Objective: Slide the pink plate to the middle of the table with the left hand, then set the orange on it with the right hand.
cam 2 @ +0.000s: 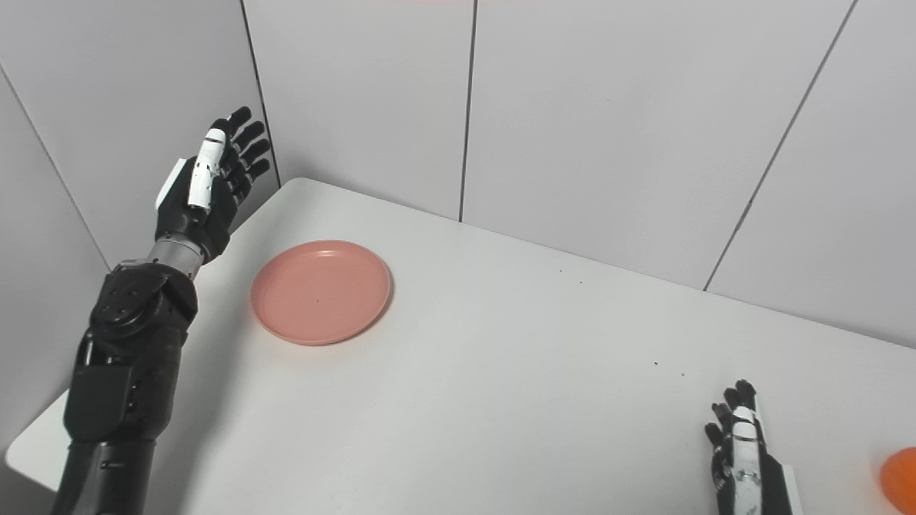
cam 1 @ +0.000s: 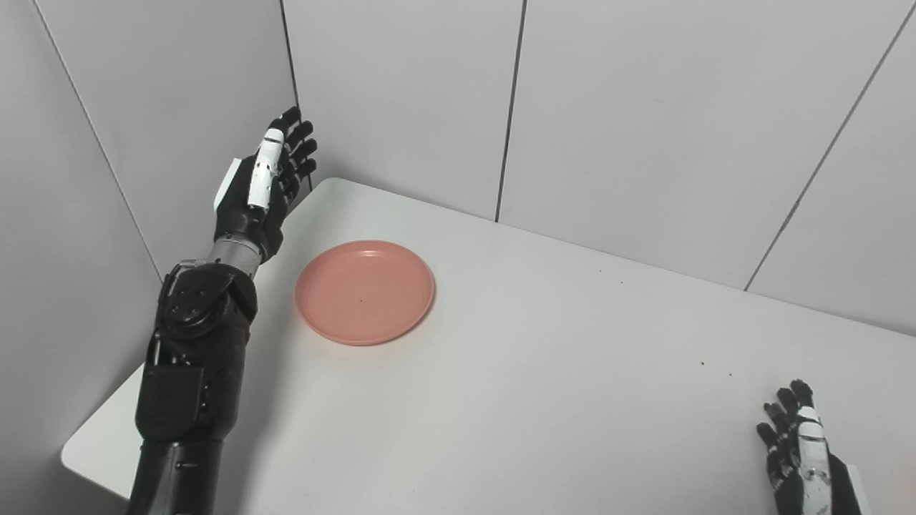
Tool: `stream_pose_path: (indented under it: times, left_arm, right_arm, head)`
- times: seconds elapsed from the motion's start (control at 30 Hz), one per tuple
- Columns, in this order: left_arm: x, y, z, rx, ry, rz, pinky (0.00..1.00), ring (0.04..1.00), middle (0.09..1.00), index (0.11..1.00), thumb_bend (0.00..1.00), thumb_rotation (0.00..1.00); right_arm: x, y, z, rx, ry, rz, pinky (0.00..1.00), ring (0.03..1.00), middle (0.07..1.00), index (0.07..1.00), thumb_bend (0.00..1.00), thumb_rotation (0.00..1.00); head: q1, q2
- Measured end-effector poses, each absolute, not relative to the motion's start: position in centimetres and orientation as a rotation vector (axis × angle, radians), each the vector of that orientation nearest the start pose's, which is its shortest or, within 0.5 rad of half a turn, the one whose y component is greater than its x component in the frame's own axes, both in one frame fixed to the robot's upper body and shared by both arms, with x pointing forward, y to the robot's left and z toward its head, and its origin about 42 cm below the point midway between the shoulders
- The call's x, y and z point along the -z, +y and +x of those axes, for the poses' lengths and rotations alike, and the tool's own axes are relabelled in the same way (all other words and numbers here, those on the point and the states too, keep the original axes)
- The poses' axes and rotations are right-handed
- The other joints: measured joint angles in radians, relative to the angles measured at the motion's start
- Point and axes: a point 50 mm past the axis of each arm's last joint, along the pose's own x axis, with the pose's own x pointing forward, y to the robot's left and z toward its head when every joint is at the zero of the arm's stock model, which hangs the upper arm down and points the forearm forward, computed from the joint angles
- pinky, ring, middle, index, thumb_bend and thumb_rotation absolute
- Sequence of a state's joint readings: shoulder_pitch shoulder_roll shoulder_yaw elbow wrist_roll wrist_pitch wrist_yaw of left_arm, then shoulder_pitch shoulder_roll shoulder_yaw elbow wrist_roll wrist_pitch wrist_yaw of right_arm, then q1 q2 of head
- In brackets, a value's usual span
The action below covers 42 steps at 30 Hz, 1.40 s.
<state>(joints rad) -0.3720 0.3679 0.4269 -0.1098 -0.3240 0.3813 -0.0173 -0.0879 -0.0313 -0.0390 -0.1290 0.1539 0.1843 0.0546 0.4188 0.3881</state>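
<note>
L hand (cam 1: 263, 187) open, raised beside pink plate (cam 1: 365, 292).

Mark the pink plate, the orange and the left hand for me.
pink plate (cam 1: 365, 292): left eye view, middle of its bare inner face.
orange (cam 2: 902, 479): right eye view, the part visible at the right edge.
left hand (cam 1: 261, 193): left eye view, middle of the raised open hand.

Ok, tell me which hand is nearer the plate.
Left. The left hand is raised just beyond the plate's left edge; the right hand is far across the table.
</note>
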Motion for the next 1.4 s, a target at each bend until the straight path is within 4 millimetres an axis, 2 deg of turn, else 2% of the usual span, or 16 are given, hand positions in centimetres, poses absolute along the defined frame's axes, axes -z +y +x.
stream_pose_path:
  times: [0.3, 0.63, 0.93, 1.2, 1.4]
  left_arm:
    - [-24.3, 41.3, 36.4, -0.271, -0.119, -0.107, 0.97, 0.947, 0.949, 0.935, 0.3, 1.0]
    - [-22.1, 42.3, 36.3, -0.302, -0.058, -0.13, 0.94, 0.929, 0.928, 0.921, 0.27, 1.0]
    - [-20.7, 43.0, 36.3, -0.312, -0.017, -0.146, 0.96, 0.942, 0.941, 0.931, 0.28, 1.0]
    - [-20.4, 43.3, 36.2, -0.319, -0.018, -0.171, 0.95, 0.946, 0.943, 0.93, 0.29, 1.0]
    - [-18.9, 43.6, 36.3, -0.312, 0.017, -0.206, 0.95, 0.952, 0.955, 0.944, 0.26, 1.0]
  right_arm:
    - [-14.9, -21.9, 30.9, -0.067, -0.048, 0.122, 1.0, 1.0, 1.0, 1.0, 0.07, 1.0]
    - [-14.9, -22.1, 30.9, -0.063, -0.032, 0.115, 1.0, 1.0, 1.0, 1.0, 0.05, 1.0]
    - [-15.0, -22.1, 30.9, -0.057, -0.026, 0.115, 1.0, 1.0, 1.0, 1.0, 0.05, 1.0]
    - [-15.1, -22.1, 30.9, -0.056, -0.028, 0.111, 1.0, 1.0, 1.0, 1.0, 0.05, 1.0]
    - [-15.1, -22.1, 30.9, -0.056, -0.029, 0.113, 1.0, 1.0, 1.0, 1.0, 0.05, 1.0]
  head:
    - [0.005, 0.002]
    - [0.009, 0.003]
    - [0.011, 0.003]
    - [0.012, 0.003]
    - [0.012, 0.006]
